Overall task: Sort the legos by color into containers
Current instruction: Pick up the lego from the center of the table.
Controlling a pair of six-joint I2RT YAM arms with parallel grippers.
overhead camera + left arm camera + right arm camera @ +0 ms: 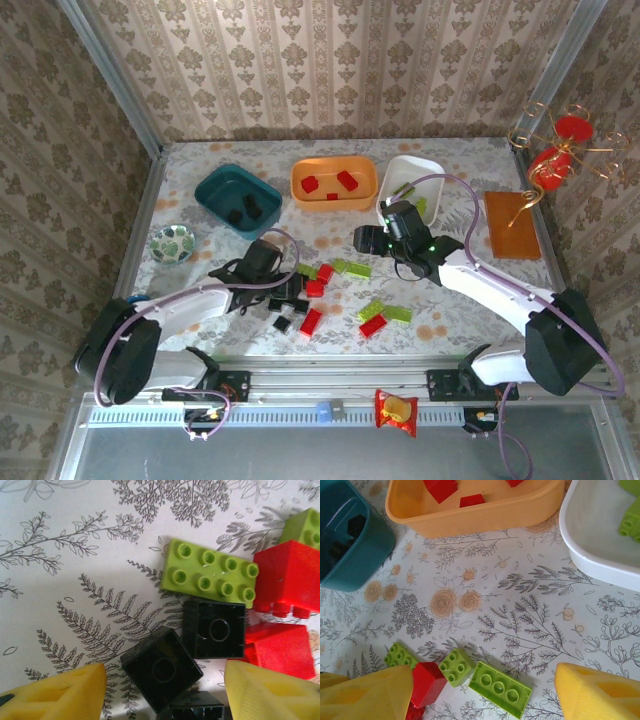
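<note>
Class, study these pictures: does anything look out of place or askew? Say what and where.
A red-and-yellow snack packet lies on the frame rail, off the table, no part of the sorting. In the left wrist view, three black bricks lie upside down, hollow sides up.

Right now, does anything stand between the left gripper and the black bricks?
Nothing visible does. The left gripper hangs open over the black bricks, a finger on either side. Red bricks lie close to one finger.
</note>
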